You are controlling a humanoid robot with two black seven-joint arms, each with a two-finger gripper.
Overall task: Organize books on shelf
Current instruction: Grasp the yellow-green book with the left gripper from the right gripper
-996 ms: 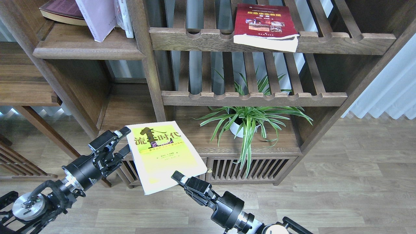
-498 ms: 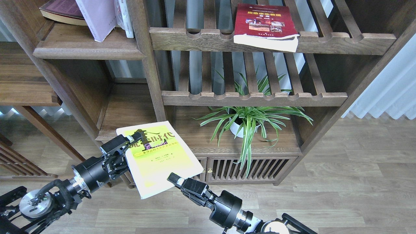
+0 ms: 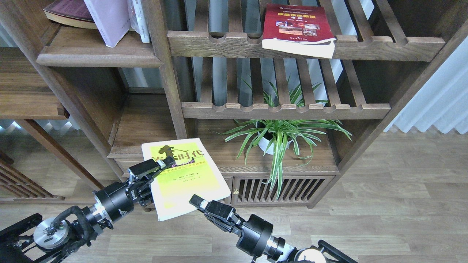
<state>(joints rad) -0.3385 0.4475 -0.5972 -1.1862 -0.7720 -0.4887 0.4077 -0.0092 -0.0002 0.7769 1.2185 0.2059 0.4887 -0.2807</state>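
Note:
The yellow-green book (image 3: 188, 179) with a black Chinese title hangs flat in the air in front of the low cabinet. My right gripper (image 3: 196, 202) is shut on its near edge. My left gripper (image 3: 162, 168) straddles its left edge, one finger (image 3: 167, 161) lying over the cover and the other hidden beneath. The white book with a lavender band (image 3: 109, 20) leans on the solid shelf (image 3: 98, 57) at top left. The dark red book (image 3: 298, 27) lies flat on the upper slatted rack (image 3: 384, 45), overhanging its front rail.
A large maroon book (image 3: 67, 11) and a plastic-wrapped white book (image 3: 142, 20) share the solid shelf. A potted spider plant (image 3: 278, 137) stands on the cabinet top (image 3: 321, 160) below a second slatted rack (image 3: 226, 109). A bookcase post (image 3: 166, 80) rises behind the held book.
My left gripper moved right from beside the yellow-green book onto its left edge, its upper finger now over the cover. The book and right gripper barely shifted.

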